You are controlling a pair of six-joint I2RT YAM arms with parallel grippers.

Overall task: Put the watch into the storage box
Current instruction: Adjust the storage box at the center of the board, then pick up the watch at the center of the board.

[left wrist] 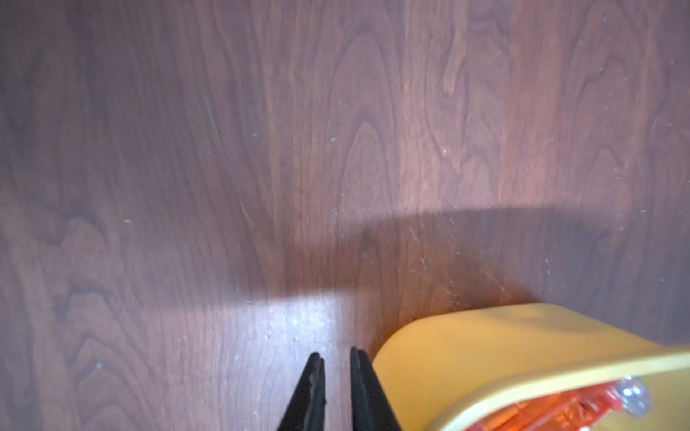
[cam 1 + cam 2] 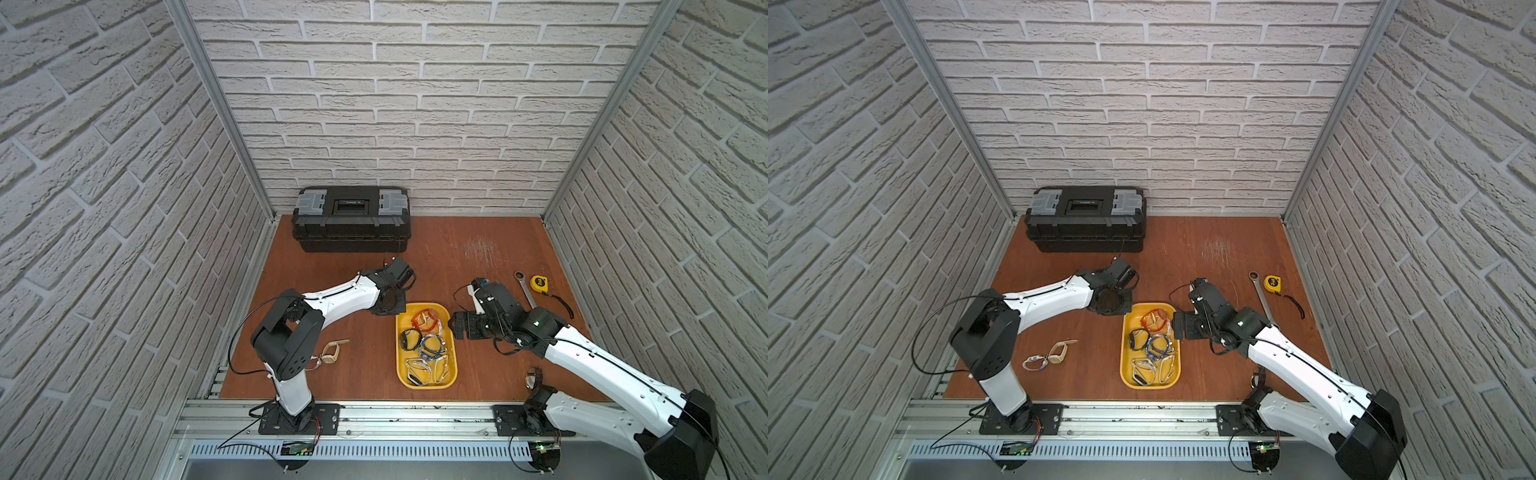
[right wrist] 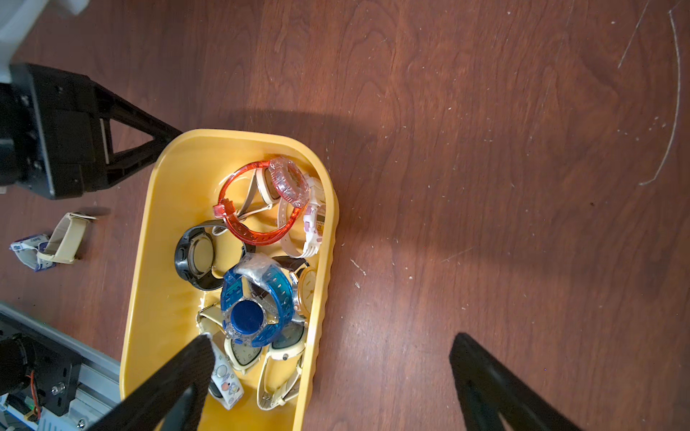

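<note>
I see the yellow plastic tray (image 2: 400, 365), shallow with rounded corners, at the middle of the scuffed wood table (image 2: 449, 249). It holds a tangle of watches: clear red (image 3: 257, 203), blue (image 3: 257, 294), black (image 3: 194, 257), cream. A beige watch (image 2: 331, 352) lies on the table, left of the tray.

My left gripper (image 1: 337, 392), nearly closed on nothing, is at the tray's far-left corner. My right gripper (image 3: 332, 373) gapes wide across its right rim, empty. A dark watch (image 2: 533, 377) near the right arm is half hidden.

Bare wood between black toolbox (image 2: 351, 218) and storage box (image 2: 401, 365), left claw (image 3: 164, 138) crowding its far corner
</note>
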